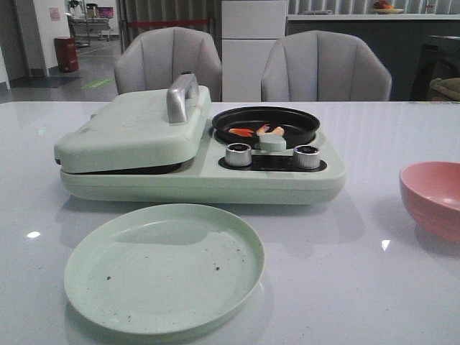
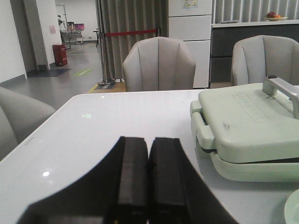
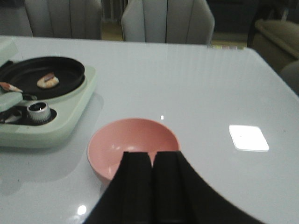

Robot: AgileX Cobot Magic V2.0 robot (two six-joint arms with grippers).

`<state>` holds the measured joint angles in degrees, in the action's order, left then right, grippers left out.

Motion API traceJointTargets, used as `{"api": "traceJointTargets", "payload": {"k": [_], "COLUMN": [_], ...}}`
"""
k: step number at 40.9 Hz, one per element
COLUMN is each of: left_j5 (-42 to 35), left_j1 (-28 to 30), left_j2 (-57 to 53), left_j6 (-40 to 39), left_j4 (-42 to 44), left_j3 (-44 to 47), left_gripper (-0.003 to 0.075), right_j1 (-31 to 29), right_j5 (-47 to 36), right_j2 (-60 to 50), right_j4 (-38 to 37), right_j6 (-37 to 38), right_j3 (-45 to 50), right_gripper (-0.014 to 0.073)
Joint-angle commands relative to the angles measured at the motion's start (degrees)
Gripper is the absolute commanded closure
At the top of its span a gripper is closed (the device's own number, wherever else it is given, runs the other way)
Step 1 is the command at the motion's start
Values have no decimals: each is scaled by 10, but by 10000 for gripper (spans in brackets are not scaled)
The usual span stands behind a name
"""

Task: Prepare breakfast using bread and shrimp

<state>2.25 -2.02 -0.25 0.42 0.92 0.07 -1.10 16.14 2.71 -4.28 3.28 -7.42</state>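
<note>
Shrimp (image 1: 260, 131) lying in the black pan (image 1: 302, 118) beside the closed lid (image 1: 136, 126). Bread probably hidden underneath. Left gripper (image 2: 148, 154) and right gripper (image 3: 152, 161) both pressed closed, holding nothing.

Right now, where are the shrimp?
In the front view, the shrimp lie in the round black pan on the right side of the green cooker, behind its two silver knobs.

- Shrimp (image 1: 259, 131): a few small curled pieces, orange-red and pinkish-white, lie loose and slightly apart on the floor of the round black pan (image 1: 302, 122).
- Bread: not visible in any view; the grill lid (image 1: 129, 126) is closed.
</note>
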Motion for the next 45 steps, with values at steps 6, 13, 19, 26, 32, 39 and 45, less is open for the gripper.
{"api": "traceJointTargets", "payload": {"k": [6,13,19,26,32,39,45], "left_j5": [-52,-52,-52,-52,-52,-52,-52], "left_j1": [-5,-5,-5,-5,-5,-5,-5], "left_j2": [-12,-12,-12,-12,-12,-12,-12], "left_j6": [-4,-4,-4,-4,-4,-4,-4], "left_j4": [0,0,0,0,0,0,0], "left_j3": [4,4,4,4,4,4,4], "left_gripper": [619,619,619,619,619,619,619], "right_j1": [-3,-3,-3,-3,-3,-3,-3], "right_j5": [-165,-203,-208,-206,-204,-204,-204], "right_j2": [-45,-46,-46,-46,-46,-46,-46], "right_j4": [-2,0,2,1,1,1,1], "right_j6": [-5,-5,4,4,4,4,4], "right_j3": [64,80,80,80,80,80,80], "right_gripper": [551,551,551,551,551,551,551]}}
